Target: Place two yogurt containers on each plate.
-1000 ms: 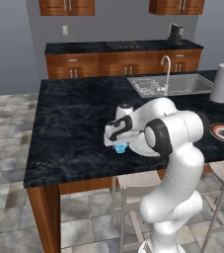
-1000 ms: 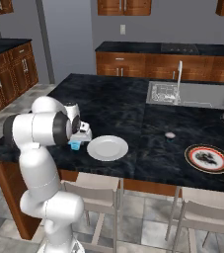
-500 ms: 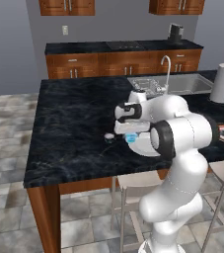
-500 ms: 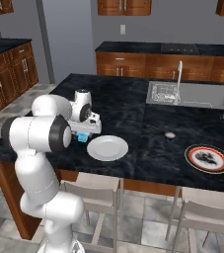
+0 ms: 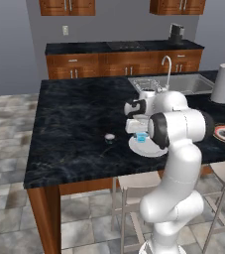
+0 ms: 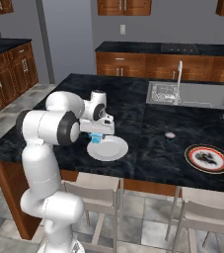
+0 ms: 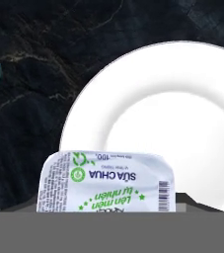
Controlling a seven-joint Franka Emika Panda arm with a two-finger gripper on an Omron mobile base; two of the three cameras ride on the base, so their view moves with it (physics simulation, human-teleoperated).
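Hand view: the gripper point(image 5: 140, 135) grasps the light blue yogurt cup point(image 7: 106, 181) over the near edge of the white plate point(image 7: 168, 118); released here, it may tip off the rim.

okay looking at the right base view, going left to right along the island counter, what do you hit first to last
The gripper holding the light blue yogurt cup → the white plate → a dark yogurt cup with a pale top → the patterned plate with the orange-red rim.
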